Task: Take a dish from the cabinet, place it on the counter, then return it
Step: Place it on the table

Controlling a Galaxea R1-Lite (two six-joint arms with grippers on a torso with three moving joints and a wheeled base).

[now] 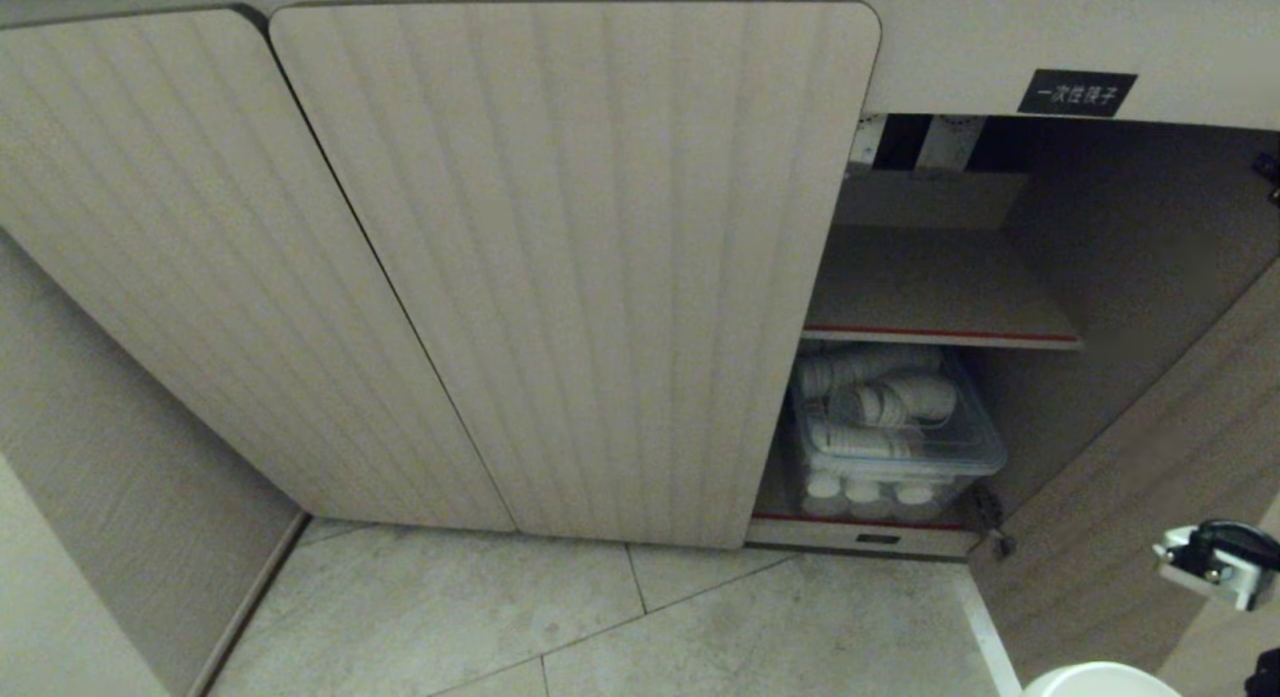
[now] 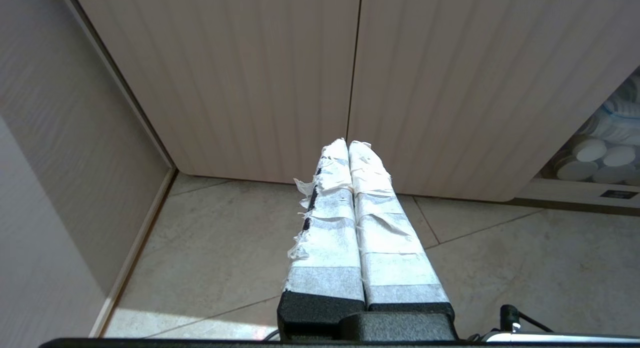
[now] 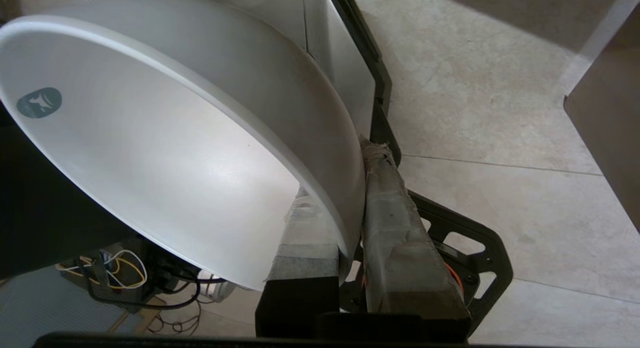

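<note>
While the cabinet [image 1: 570,267] stands with its right door swung open, the right gripper [image 3: 350,188] is clamped on the rim of the white bowl [image 3: 165,153], one taped finger inside the wall and one outside. That bowl is held tilted, clear of the tiled floor [image 3: 490,103], low at the robot's right side; only its rim [image 1: 1100,677] shows at the bottom edge of the head view, outside the cabinet. A grey-green round mark sits on the bowl's inner wall. Inside the open compartment, a clear plastic bin [image 1: 900,447] of stacked white dishes rests below the red-edged shelf [image 1: 940,332]. A black label [image 1: 1077,92] with white characters is fixed above the opening. The left gripper [image 2: 348,144] hangs idle before the closed doors, its taped fingers pressed together, holding nothing.
</note>
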